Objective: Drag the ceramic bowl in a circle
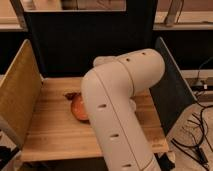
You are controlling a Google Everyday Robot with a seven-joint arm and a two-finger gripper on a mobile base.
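Note:
The ceramic bowl (78,109) is an orange-brown glossy dish on the wooden table (50,135). Only its left part shows; the rest is covered by my white arm (117,105), which reaches from the lower right across the middle of the table. My gripper is hidden behind the arm, somewhere over the table's middle near the bowl. I cannot see whether it touches the bowl.
A small dark red scrap (71,95) lies just behind the bowl. A tan side panel (17,95) stands on the left, a dark panel (172,95) on the right and a dark back wall (85,45) behind. Cables (200,137) lie off the table's right side.

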